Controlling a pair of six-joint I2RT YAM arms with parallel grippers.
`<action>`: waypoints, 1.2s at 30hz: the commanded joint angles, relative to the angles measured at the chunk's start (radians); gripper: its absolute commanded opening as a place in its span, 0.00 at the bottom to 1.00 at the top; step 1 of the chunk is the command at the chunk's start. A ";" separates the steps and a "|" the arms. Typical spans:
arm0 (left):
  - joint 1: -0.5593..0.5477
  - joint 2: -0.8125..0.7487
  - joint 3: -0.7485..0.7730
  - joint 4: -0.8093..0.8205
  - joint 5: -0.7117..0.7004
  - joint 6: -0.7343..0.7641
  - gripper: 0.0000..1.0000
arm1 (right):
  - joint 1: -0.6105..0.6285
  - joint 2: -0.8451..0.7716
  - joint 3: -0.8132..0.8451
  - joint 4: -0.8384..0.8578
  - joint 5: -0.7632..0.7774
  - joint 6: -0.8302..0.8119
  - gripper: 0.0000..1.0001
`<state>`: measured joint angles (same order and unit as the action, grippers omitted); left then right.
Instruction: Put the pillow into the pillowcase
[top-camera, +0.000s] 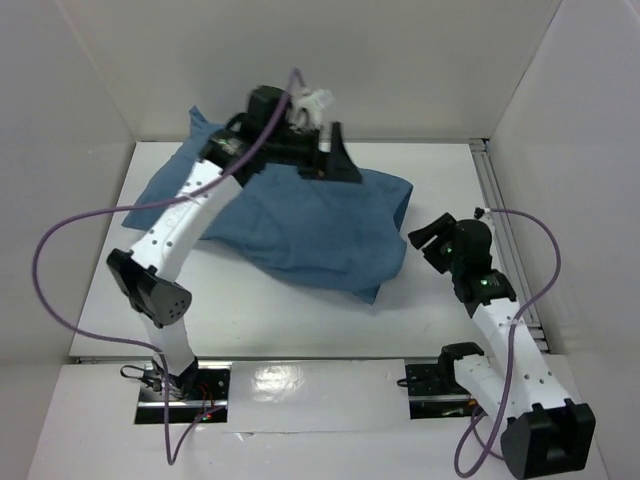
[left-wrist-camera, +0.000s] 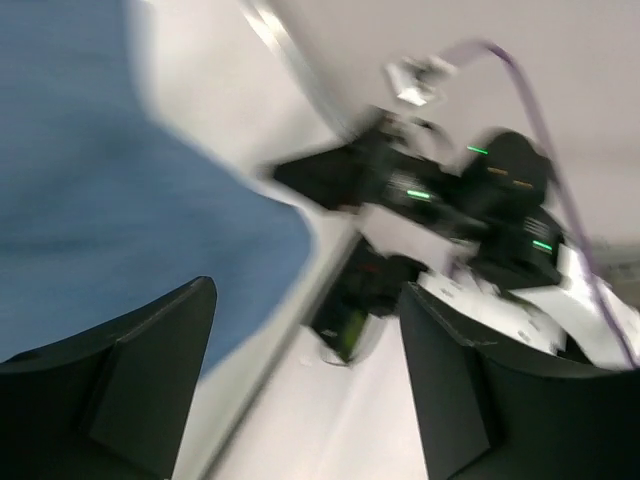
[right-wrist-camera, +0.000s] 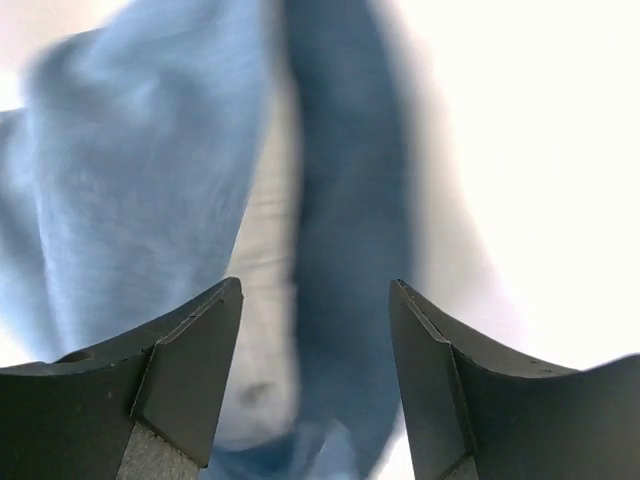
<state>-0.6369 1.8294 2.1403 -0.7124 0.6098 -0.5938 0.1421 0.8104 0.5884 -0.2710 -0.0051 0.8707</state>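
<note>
top external: pillowcase (top-camera: 300, 225) bulges mid-table, no pillow showing (likely inside already); left gripper (left-wrist-camera: 308, 290) far side, right gripper (right-wrist-camera: 315, 285) right end, both released, empty.

The left arm (top-camera: 190, 215) and the right arm (top-camera: 505, 345) are both wearing white shells dotted with small dark screw holes, with chunky black housings (top-camera: 150, 290) sitting at the joints. A purple cable (top-camera: 55, 255) is trailing from each arm. Small green lights (top-camera: 487, 283) are glowing on the right arm's black wrist. The left claw (left-wrist-camera: 305, 300) and right claw (right-wrist-camera: 315, 290) are showing matte black, wedge-shaped fingers (right-wrist-camera: 190, 370) with greyish inner faces.
</note>
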 joint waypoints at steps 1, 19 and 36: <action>0.199 -0.105 -0.077 -0.027 0.016 0.052 0.85 | -0.071 -0.020 0.109 -0.307 0.020 -0.165 0.68; 0.888 -0.117 -0.336 -0.076 -0.380 0.063 0.83 | 0.672 0.766 0.893 -0.255 0.205 -0.361 0.86; 0.789 -0.367 -0.956 0.096 -0.292 -0.003 0.76 | 0.266 0.719 0.619 -0.183 0.136 -0.392 0.86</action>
<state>0.1730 1.5658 1.2213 -0.6384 0.3420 -0.5880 0.4122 1.5497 1.2110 -0.4259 0.1326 0.5625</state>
